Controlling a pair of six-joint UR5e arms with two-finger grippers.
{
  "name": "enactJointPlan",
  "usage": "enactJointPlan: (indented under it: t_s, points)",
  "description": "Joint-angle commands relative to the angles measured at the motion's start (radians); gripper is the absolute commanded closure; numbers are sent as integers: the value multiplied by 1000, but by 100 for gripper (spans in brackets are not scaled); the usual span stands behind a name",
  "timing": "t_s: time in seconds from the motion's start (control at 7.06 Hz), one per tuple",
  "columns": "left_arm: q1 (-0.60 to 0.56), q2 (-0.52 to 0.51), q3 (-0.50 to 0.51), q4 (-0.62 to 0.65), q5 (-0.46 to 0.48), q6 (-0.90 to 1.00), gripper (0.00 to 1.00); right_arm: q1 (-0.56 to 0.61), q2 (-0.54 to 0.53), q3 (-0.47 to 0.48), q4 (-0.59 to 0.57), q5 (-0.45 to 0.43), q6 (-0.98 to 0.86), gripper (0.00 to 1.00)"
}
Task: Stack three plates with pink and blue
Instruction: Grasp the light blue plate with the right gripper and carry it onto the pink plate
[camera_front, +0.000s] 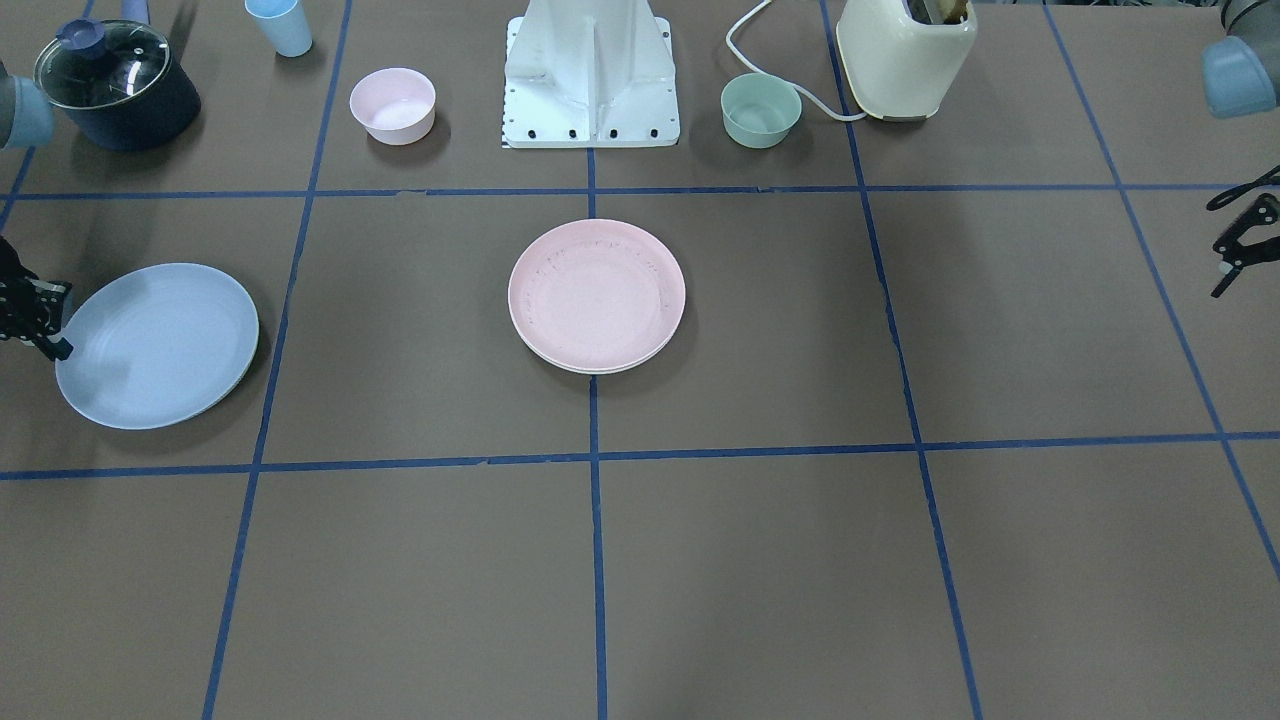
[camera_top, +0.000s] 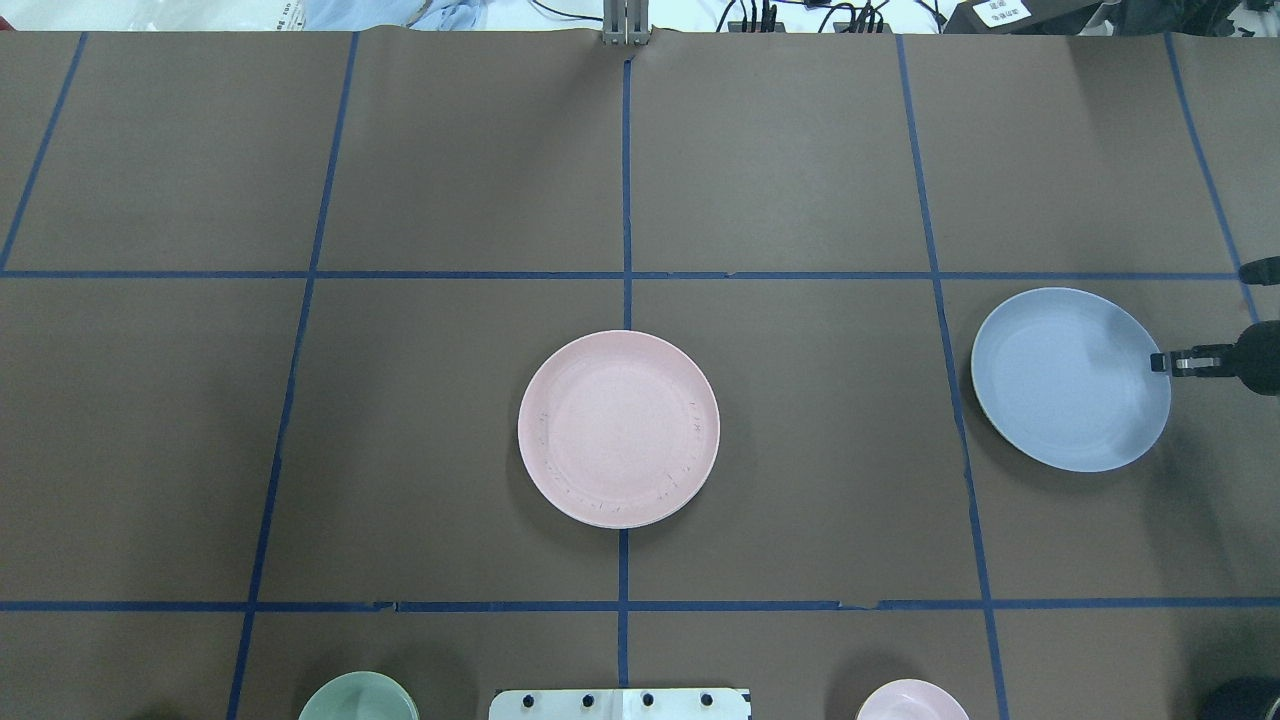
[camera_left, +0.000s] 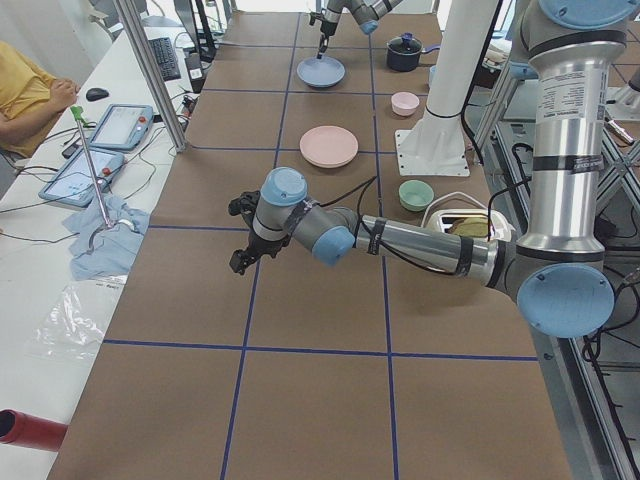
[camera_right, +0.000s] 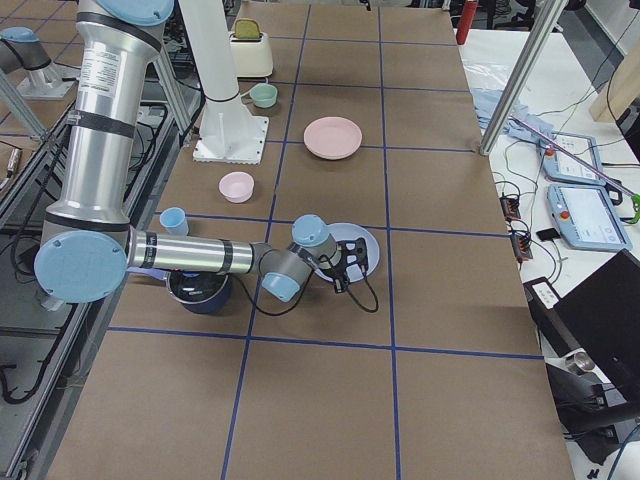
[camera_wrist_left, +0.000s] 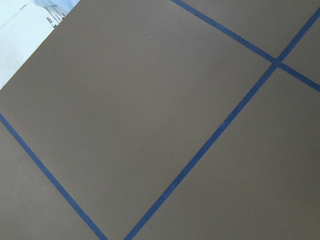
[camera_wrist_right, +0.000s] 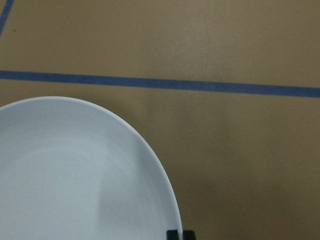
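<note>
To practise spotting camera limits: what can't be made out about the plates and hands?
White plate: only a rim sliver shows under the pink plate, front view.
Right hand: fingertips cut by wrist view's bottom edge; grip on blue plate unclear.
Left hand: cut by front view's edge.

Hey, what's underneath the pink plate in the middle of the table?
A cream-white plate lies under the pink plate. Only a thin sliver of its rim shows at the pink plate's edge. The rest of it is covered.
</note>
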Motion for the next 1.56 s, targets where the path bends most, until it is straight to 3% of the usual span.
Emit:
enactJointPlan:
  t_s: [0.0,0.28,0.43,0.85,0.99,1.28,1.42]
  points:
    - [-104,54,84,8,8,-2,0,3,77,2,-13,31,5,100]
    - [-236,47,139,167,2,-5,0,9,158,23,-51,65,81,100]
    - [-262,42,129,303,0,-5,0,9,202,84,-132,74,168,100]
    - [-272,57,104,347,-54,-2,0,-97,270,311,-402,50,305,100]
    - [-272,59,98,347,-55,-2,0,-186,337,376,-542,-37,374,100]
    - [-272,60,100,343,-55,-1,0,-360,524,395,-814,-216,494,100]
    - [-272,60,100,343,-55,-1,0,-436,560,384,-847,-299,517,100]
